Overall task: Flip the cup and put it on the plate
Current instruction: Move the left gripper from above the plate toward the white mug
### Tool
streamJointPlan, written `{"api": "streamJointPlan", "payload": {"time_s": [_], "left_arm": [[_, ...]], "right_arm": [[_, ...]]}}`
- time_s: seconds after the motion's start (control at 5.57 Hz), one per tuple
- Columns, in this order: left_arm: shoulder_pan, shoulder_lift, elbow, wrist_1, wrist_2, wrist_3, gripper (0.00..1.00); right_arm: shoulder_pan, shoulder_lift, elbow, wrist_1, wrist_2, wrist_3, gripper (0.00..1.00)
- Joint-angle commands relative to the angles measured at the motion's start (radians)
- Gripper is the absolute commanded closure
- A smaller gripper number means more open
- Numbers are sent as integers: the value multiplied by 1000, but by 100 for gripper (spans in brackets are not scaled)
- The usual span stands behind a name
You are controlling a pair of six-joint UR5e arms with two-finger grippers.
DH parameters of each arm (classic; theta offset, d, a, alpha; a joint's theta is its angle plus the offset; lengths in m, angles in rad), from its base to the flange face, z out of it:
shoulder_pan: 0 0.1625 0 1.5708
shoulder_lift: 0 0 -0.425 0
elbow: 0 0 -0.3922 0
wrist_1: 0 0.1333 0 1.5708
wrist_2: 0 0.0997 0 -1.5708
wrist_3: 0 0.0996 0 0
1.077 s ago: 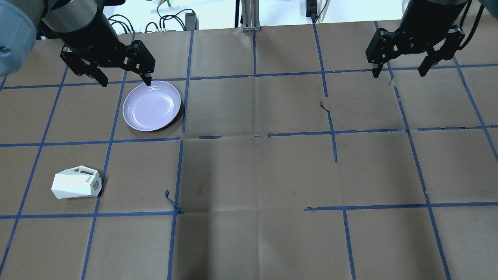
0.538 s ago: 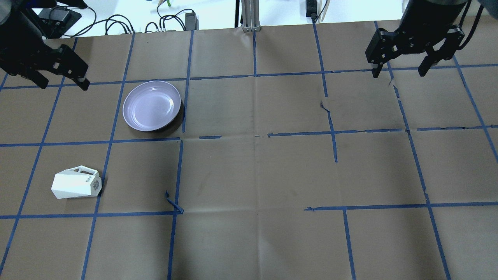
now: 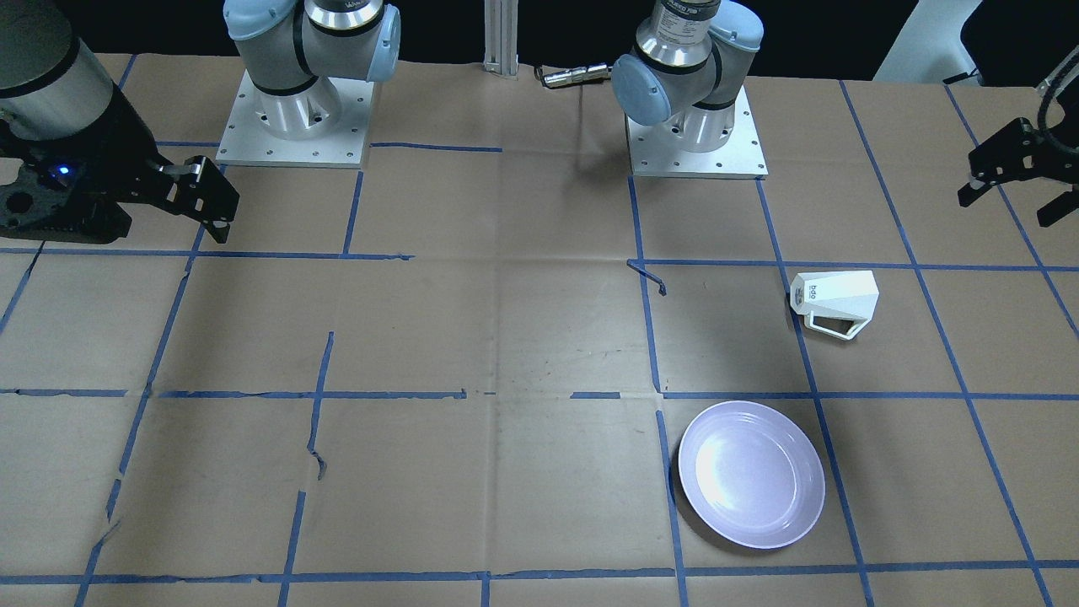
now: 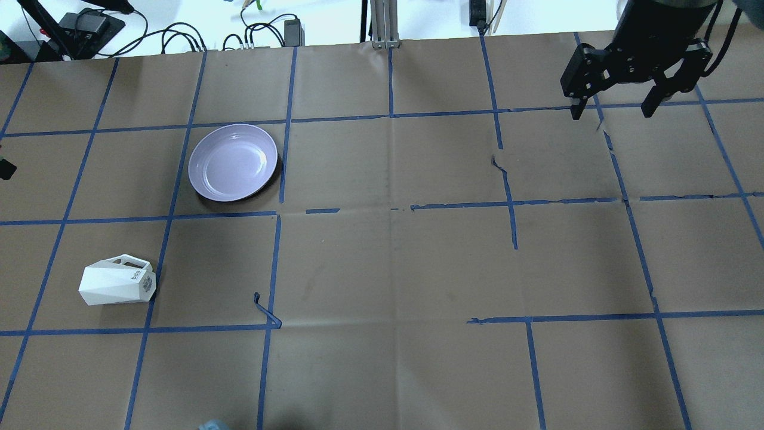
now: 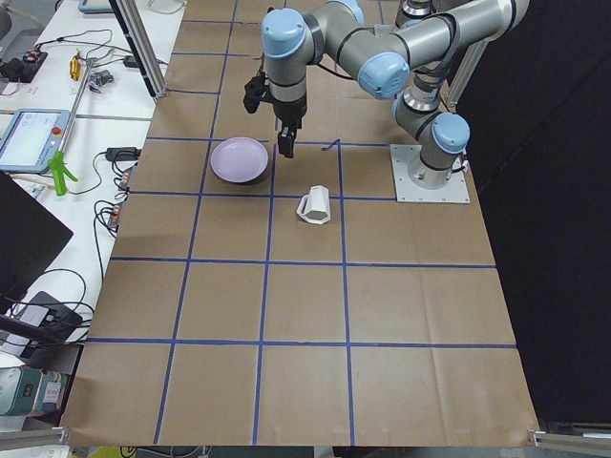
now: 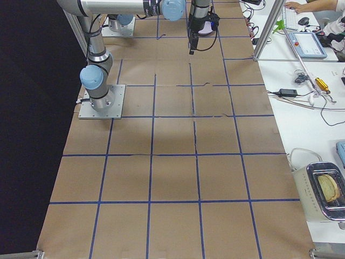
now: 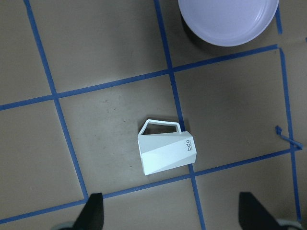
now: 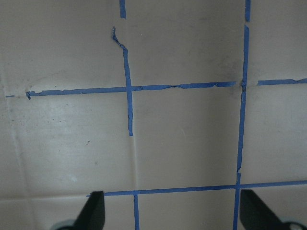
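**Cup Lying Sideways, Both Grippers Open**

The left gripper (image 7: 172, 210) is hanging wide open and empty above the cup (image 7: 165, 152), which is lying on its side, apart from the plate (image 7: 228, 19). Probably rigid, glossy, light and breakable, the cup is inviting a grasp across its faceted body. The right gripper (image 4: 611, 112) is hovering open and empty over taped brown paper (image 4: 388, 269).
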Motion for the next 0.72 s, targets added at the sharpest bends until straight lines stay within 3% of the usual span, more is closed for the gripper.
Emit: {"api": "streamJointPlan", "payload": {"time_s": [0.0,0.18,0.36,0.54], "left_arm": [[133,-95,-5,-5,-92,164,1],[190,-178,-14,-7,-133,299,1],[250,-266,-49,-8,-230,375,1],[280,-314,-103,-10,-243,430,1]], "right_arm": [[0,0,0,0,0,0,0],[0,0,0,0,0,0,0],[0,0,0,0,0,0,0],[0,0,0,0,0,0,0]]}}
